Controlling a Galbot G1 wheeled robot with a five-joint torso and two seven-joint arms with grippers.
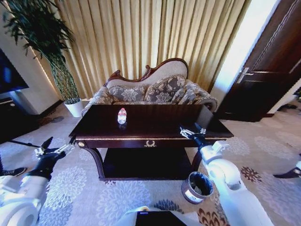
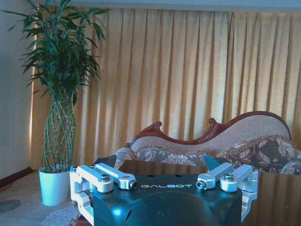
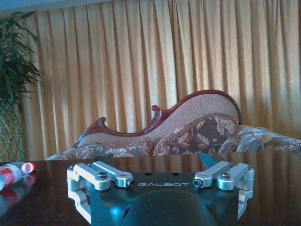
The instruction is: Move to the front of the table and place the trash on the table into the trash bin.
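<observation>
One piece of trash is all we can make out on the table right now: the small clear bottle with its red label, lying on the glossy top toward the left of centre, back from the front rail. In the right wrist view it sits off at the edge, cap end showing, with its reflection beneath it. We see no paper lump or wrapper on the top.

We're squared up to the front of the table, with the trash bin down on the carpet by the right front leg, its black lining facing up. Our right gripper hovers over the right front part of the tabletop with its fingers spread wide and nothing between them. Our left gripper hangs off the table's left front corner, over the carpet, also spread wide and empty.

So how do we do this well? The bottle is well apart from both grippers, so the reach comes first. It's round and lying down, and we'd judge it ready to roll on that slick surface, so bracket it across the body, fingers on either side, and close only once it's centred. A nudge from one finger could send it rolling. The bin's mouth is small, so release should come right over the opening.
</observation>
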